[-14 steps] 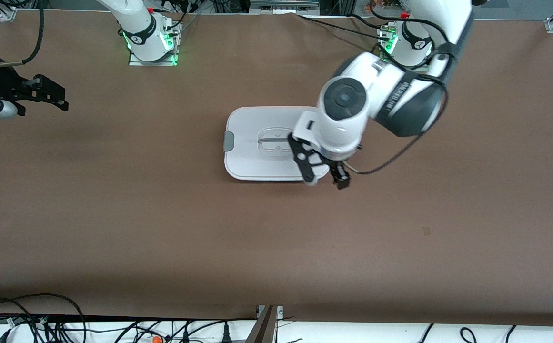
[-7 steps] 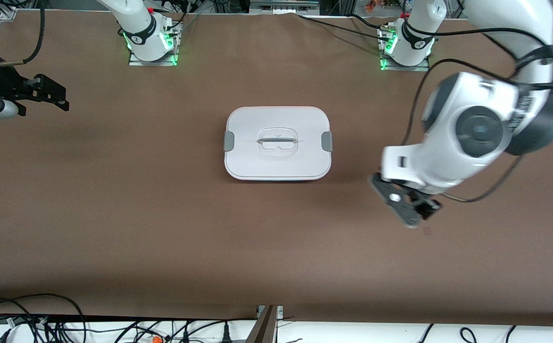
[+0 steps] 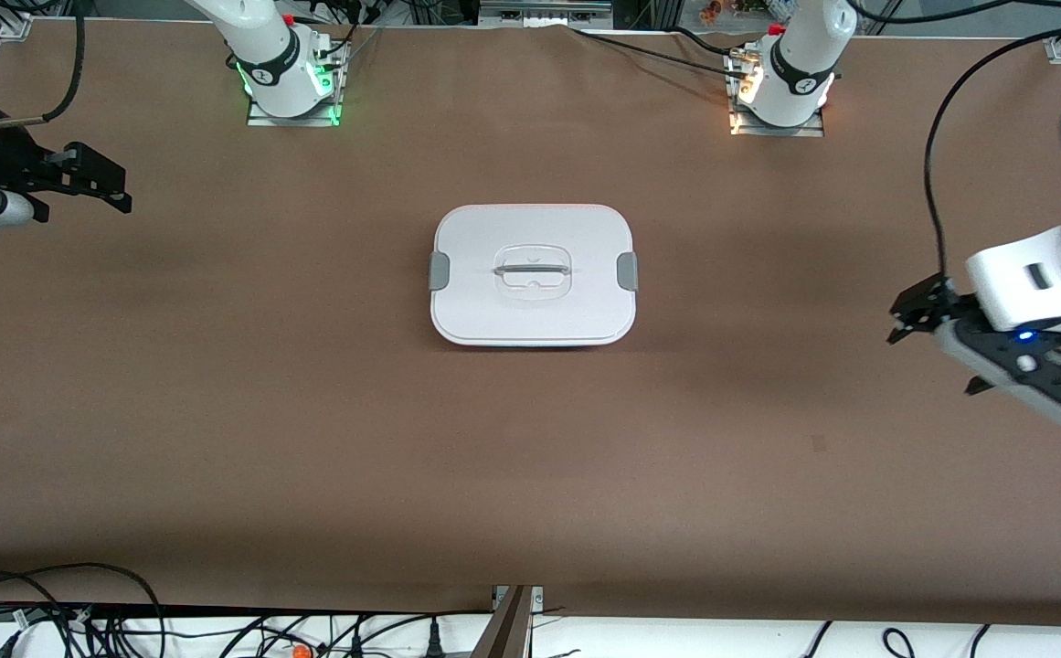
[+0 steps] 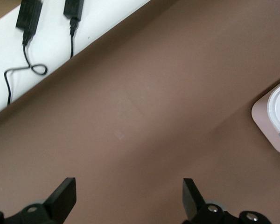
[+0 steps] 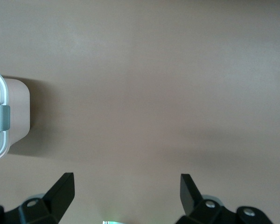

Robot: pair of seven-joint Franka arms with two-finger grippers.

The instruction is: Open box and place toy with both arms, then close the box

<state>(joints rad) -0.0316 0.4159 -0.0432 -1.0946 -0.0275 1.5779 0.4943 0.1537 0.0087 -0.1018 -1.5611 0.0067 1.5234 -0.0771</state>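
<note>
Table point(image 3: 311, 439): brown, cables along the camera-side edge
Front, box point(image 3: 533, 274): mid-table, white lid on (both grey clips showing)
Front, left gripper point(image 3: 937, 343): over bare table at the left arm's end, fingers spread, empty
Front, right gripper point(image 3: 96, 178): over the right arm's end, spread, empty
Left wrist: fingertips point(image 4: 65, 196) apart, box corner point(image 4: 273, 116) at frame edge
Right wrist: fingertips point(image 5: 60, 189) apart, box clip point(image 5: 1, 116) visible
</note>
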